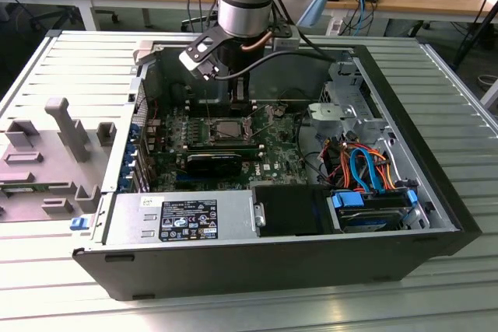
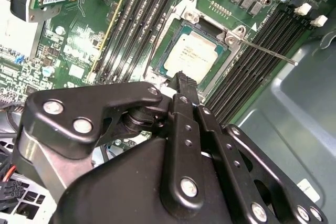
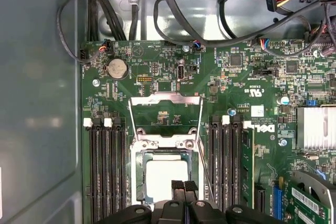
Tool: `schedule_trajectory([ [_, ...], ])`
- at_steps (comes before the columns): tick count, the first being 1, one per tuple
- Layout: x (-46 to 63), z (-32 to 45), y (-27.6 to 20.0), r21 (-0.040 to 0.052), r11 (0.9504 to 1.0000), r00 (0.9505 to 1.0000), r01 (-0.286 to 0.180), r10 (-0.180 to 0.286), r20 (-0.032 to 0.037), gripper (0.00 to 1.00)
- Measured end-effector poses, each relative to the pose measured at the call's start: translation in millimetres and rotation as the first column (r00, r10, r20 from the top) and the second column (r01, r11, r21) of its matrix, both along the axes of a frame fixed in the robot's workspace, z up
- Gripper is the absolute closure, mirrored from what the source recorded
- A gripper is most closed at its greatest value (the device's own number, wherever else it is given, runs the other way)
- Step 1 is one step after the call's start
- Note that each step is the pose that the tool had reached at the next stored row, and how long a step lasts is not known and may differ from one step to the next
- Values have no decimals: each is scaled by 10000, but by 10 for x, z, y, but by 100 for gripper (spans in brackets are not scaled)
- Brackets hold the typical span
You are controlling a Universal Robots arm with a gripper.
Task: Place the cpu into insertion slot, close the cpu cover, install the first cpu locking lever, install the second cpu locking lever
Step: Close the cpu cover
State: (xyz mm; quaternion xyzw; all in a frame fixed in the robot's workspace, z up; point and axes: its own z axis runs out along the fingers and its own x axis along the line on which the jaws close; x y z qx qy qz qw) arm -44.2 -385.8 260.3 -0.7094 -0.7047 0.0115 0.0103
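One gripper: its black gripper [image 3: 184, 186] hung low over the open computer case [image 1: 233, 270], right above the socket area in the exterior view [image 1: 237, 101].
Fingers: the two tips [image 3: 177, 184] were pressed together with nothing between them; in the second wrist view the joined tip [image 2: 182, 81] sat just above the near edge of the chip.
Cpu: the cpu [image 3: 167, 178], silver-grey top up, lay flat inside the insertion slot [image 3: 137, 171]; in the second wrist view [image 2: 195, 55] it looked square to the metal rim [image 2: 231, 38].
Cpu cover: the cpu cover [image 3: 166, 98] was open, tipped away from the slot on the side far from the gripper, and green board showed through its square window.
Levers: one thin locking lever [image 2: 270, 54] stuck out free over the memory slots [image 2: 247, 72]; a second thin rod [image 3: 131, 121] ran along the cover's other side.
Board: the green motherboard [image 3: 157, 61] carried long black memory slots on both sides of the socket.
Surroundings: the case lay on its side on a ribbed metal table [image 1: 93, 60].
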Motion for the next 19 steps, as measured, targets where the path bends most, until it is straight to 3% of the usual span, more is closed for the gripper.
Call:
schedule_trajectory([
  [15, 1, 63, 0, 1, 10000, 10000, 0, 0, -1, 89],
  [19, 8, 171, 0, 4, 10000, 10000, 0, 0, -1, 89],
])
